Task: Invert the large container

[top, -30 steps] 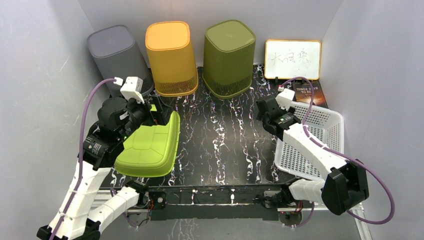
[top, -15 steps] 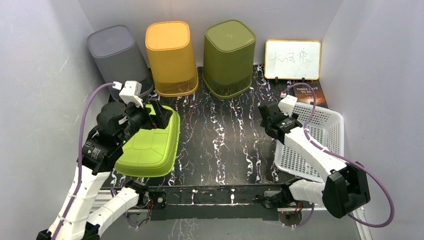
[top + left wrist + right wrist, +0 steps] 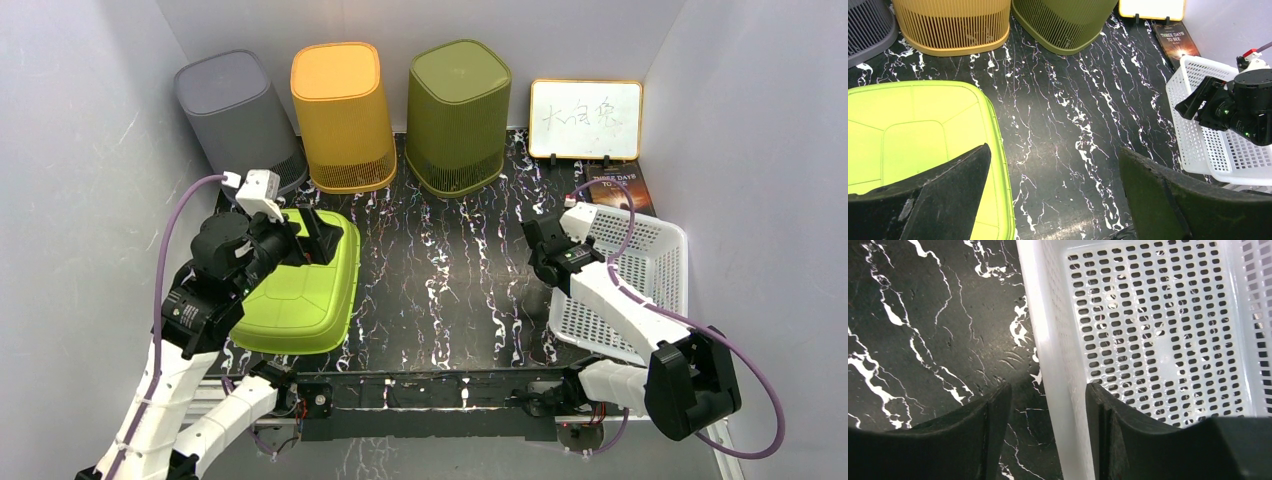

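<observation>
Lime container [image 3: 298, 300] lies bottom-up on tabletop [image 3: 440, 265] just below L claw [image 3: 1054, 152], jaws apart; flip looks done. R claw [image 3: 1048, 388], also apart, straddles basket [image 3: 1158, 340] rim, prob. to grip it.

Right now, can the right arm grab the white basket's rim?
Likely yes. The right gripper is open and appears to straddle the white basket rim, one finger over the table, one inside; the rim sits between.
</observation>
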### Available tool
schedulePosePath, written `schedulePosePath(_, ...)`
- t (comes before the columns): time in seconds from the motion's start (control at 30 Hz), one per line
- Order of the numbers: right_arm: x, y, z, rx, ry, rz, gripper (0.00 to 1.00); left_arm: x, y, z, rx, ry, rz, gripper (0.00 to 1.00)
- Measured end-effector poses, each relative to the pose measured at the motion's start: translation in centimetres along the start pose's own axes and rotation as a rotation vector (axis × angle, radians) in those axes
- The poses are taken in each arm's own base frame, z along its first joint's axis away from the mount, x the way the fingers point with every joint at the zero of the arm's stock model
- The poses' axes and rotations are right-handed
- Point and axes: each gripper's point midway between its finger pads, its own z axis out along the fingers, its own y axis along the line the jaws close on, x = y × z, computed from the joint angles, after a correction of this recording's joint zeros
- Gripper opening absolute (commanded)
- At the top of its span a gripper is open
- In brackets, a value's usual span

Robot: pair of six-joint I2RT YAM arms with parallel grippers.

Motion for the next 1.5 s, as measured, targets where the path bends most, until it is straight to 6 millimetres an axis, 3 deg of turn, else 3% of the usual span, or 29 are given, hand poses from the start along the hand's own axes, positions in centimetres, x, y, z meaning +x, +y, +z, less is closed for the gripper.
schedulePosePath(0.07,-0.2,0.1,0.2,-0.002,-0.005,0.008,0.43,0.0,0.0,-0.2,0.0,-0.002,-0.001,0.98)
schedulePosePath(0.33,0.1,-0.1,1.1,0.008,-0.007,0.025,0.43,0.8,0.3,-0.2,-0.005,0.005,-0.009,0.98)
schedulePosePath(0.37,0.4,-0.2,1.3,0.012,0.002,0.021,0.36,0.9,0.3,-0.2,-0.006,0.007,-0.011,0.98)
schedulePosePath(0.47,1.3,-0.5,1.8,0.021,0.026,-0.003,0.01,1.2,0.4,-0.4,-0.01,0.015,-0.013,0.98)
schedulePosePath(0.67,1.0,-0.1,1.8,-0.003,0.024,-0.05,0.0,1.1,0.6,-0.8,-0.017,0.002,-0.014,0.98)
schedulePosePath(0.77,0.5,0.7,0.8,-0.079,0.041,-0.042,0.0,1.0,0.7,-1.0,-0.021,-0.005,-0.014,0.98)
schedulePosePath(0.83,-0.9,2.1,-1.0,-0.182,0.037,-0.004,0.0,1.0,0.7,-1.0,-0.022,-0.004,-0.014,0.98)
schedulePosePath(0.9,-3.5,4.2,-4.0,-0.336,0.016,0.07,0.0,1.1,0.7,-0.9,-0.025,0.001,-0.014,0.98)
schedulePosePath(1.03,-10.9,9.1,-12.2,-0.712,-0.069,0.263,0.0,1.0,0.9,-0.9,-0.037,0.014,-0.013,0.98)
schedulePosePath(1.17,-14.7,12.6,-19.9,-1.09,-0.091,0.428,0.0,-0.1,0.6,-1.2,-0.039,0.0,-0.013,0.98)
schedulePosePath(1.3,-15.2,14.8,-23.8,-1.328,-0.061,0.53,0.0,-1.3,0.3,-1.9,-0.038,-0.025,-0.012,0.98)
schedulePosePath(1.5,-12.8,18.9,-26.0,-1.509,0.048,0.591,0.0,-2.8,-0.1,-3.0,-0.033,-0.056,-0.012,0.98)
